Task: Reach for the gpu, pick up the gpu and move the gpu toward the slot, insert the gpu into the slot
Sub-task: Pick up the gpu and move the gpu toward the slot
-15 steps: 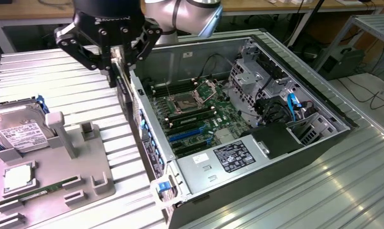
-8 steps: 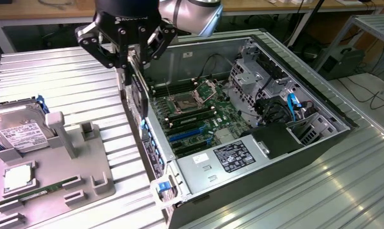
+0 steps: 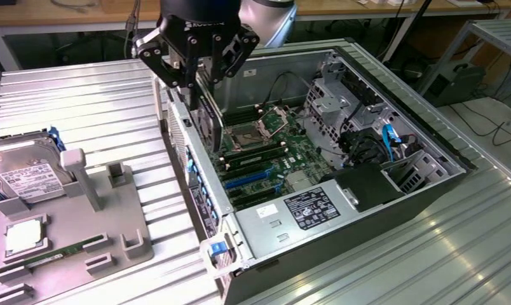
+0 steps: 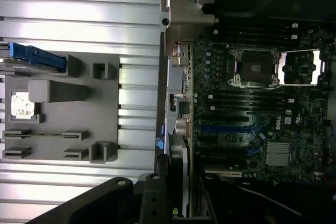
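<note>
two dark fingers (image 3: 190,76) of the gripper (image 3: 200,86) pinch the gpu (image 3: 209,124) by its upper edge in the exterior view, so the card hangs upright, edge down, inside the open computer case (image 3: 425,159). it hovers near the case's rear wall, short of the cpu socket (image 3: 243,135) and the black memory slots (image 3: 260,152), clear of the green motherboard (image 3: 302,159). the slot (image 3: 248,179), a bright-blue strip, lies bare closer to the power supply (image 3: 311,210), apart from the card. a metal drive cage (image 3: 332,105) and a blue cable (image 3: 391,136) crowd the exterior view's right of the case. outside the case, on the exterior view's left, a grey fixture (image 3: 77,216) carries a hard drive (image 3: 22,175), a cpu chip (image 3: 24,236) and a green memory stick (image 3: 56,256).

in the wrist view the gpu (image 4: 178,166) appears edge-on, silver bracket showing, with the gripper (image 4: 181,198) closed around it just beside the case's rear wall. the slot (image 4: 226,128) shows its full length here, lying between the memory slots (image 4: 247,98) and a finned heatsink (image 4: 278,154), with nothing across it. the fixture (image 4: 79,108) lies well apart, outside the case.
</note>
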`<act>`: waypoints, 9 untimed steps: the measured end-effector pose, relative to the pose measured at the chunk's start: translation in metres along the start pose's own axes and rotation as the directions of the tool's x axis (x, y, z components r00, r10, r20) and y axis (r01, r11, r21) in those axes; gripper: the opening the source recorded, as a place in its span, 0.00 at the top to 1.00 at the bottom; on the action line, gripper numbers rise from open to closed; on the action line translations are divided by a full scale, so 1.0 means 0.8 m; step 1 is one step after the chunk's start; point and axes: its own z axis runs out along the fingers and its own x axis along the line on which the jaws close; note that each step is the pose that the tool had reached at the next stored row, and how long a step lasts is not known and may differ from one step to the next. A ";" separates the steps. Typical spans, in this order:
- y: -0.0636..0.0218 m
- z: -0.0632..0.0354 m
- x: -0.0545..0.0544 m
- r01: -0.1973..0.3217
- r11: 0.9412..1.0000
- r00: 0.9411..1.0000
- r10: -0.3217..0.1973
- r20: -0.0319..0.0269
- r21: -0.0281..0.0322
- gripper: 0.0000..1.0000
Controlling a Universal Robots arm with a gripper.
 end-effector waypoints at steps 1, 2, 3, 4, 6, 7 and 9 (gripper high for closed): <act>0.000 0.000 -0.003 0.000 1.000 1.000 0.000 0.000 0.000 0.73; 0.000 0.001 -0.006 0.000 1.000 1.000 0.000 0.000 0.000 0.73; -0.001 0.001 -0.010 0.000 1.000 1.000 0.000 0.000 0.000 0.73; -0.001 0.001 -0.013 0.000 1.000 1.000 0.000 0.000 0.000 0.73; -0.001 0.001 -0.020 0.000 1.000 1.000 0.000 0.000 0.000 0.73; -0.001 0.001 -0.024 0.000 1.000 1.000 0.000 0.000 0.000 0.73; -0.002 0.002 -0.031 0.000 1.000 1.000 0.000 0.000 0.000 0.73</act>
